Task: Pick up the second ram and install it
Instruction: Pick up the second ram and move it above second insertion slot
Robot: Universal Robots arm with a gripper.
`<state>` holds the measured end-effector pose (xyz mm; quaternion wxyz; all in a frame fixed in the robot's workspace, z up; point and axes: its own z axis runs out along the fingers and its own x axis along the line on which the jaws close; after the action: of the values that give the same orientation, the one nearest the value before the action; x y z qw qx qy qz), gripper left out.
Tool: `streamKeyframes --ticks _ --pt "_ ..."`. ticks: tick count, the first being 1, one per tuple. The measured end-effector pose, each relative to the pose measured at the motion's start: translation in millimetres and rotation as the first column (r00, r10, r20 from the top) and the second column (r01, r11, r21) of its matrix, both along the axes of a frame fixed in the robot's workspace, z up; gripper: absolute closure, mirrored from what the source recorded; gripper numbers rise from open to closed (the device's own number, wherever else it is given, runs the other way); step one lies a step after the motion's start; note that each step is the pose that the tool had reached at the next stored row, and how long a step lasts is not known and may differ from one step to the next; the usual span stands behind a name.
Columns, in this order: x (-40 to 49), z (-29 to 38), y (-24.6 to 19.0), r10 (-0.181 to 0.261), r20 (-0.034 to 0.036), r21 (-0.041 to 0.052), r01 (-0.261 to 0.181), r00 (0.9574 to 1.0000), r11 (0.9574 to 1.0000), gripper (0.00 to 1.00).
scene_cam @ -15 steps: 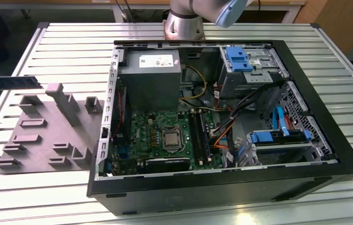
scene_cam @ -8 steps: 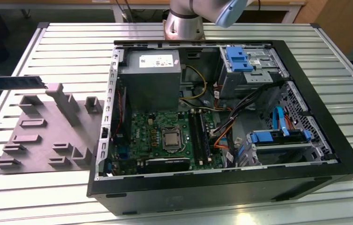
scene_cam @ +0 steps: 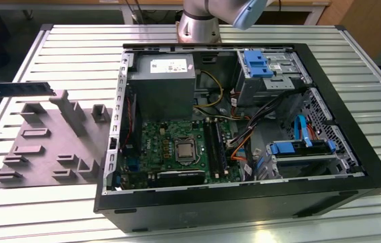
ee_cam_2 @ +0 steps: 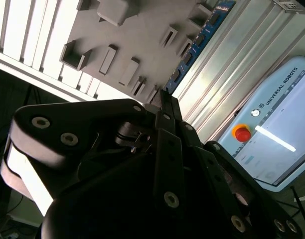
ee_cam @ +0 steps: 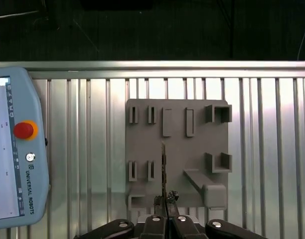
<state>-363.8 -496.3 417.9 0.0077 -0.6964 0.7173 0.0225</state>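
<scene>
Item: second ram [scene_cam: 25,89], one memory stick.

Location: we find it level above the bench [scene_cam: 75,50]. In the exterior view it sits at about 11 o'clock from the grey tray [scene_cam: 48,147] and 9 o'clock from the open computer case [scene_cam: 372,185]. It looks clear of the tray's upright blocks. In the first wrist view it shows edge-on [ee_cam: 163,164], a thin dark line over the tray [ee_cam: 177,149].

Hand [ee_cam: 165,200]: closed narrow on the stick. As far as we can judge, it grips near one short end, with the rest of the length reaching out past the fingertips.

Handling, in our judgement:
- Weight and stiffness: very light, and stiff along its length.
- Fragility: thin enough to crack or bend if twisted or pressed askew.
- Slip: the flat, smooth faces could let it pivot or slide in a grip that sits towards one end.
- Where to hold: the bare margins or short ends are best. We would keep pressure off the chips and the contact edge.

Appearance: slim, flat and long, on a dark board. In the second wrist view [ee_cam_2: 200,42] a bluish strip runs along it, with small dark chips in a row.

Also on the bench: a pale blue control pendant [ee_cam: 13,159] lies beside the tray.
</scene>
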Motion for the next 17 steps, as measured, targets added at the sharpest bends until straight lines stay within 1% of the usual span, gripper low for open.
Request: streamKeyframes --ticks 17 --pt "13.7 0.0 0.0 0.0 0.0 0.0 0.0 1.0 1.0 0.89"
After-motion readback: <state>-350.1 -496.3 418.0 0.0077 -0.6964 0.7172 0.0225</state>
